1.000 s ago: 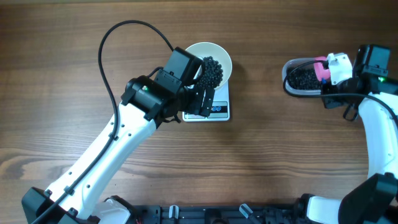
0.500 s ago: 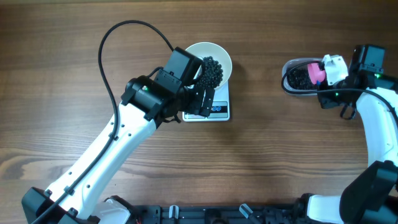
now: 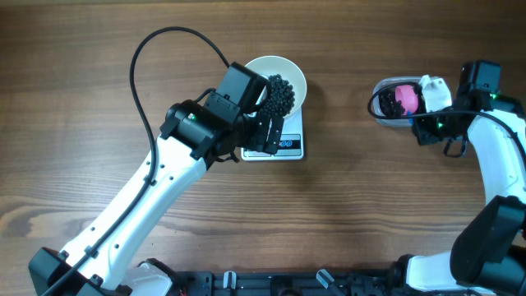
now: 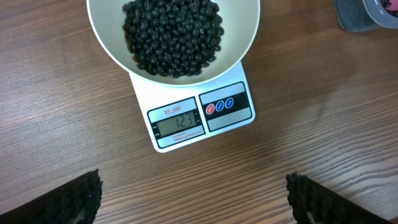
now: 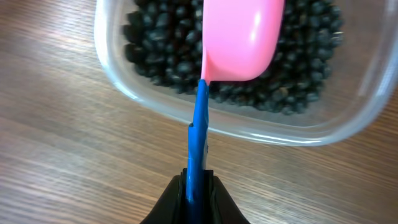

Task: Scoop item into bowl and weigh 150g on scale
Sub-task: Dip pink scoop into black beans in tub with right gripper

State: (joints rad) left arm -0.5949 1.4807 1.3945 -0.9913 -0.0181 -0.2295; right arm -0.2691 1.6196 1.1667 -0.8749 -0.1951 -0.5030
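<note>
1. Sitting on the scale (image 4: 205, 115), near the middle of the wooden table (image 3: 370, 205), the bowl (image 4: 245, 37) holds a dark heap of the item (image 4: 173, 34).
2. Above the scale's left side, the left gripper (image 4: 193, 199) hangs with its fingers (image 4: 68, 199) spread wide, holding nothing.
3. At the far right, the right gripper (image 5: 198, 186) pinches the blue handle (image 5: 199, 124) of a pink scoop (image 5: 241, 37).
4. That scoop's cup lies over more of the item inside a clear tub (image 5: 143, 106).

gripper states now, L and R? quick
Left gripper: open, holding nothing.
Right gripper: shut on the blue handle of the pink scoop.
</note>
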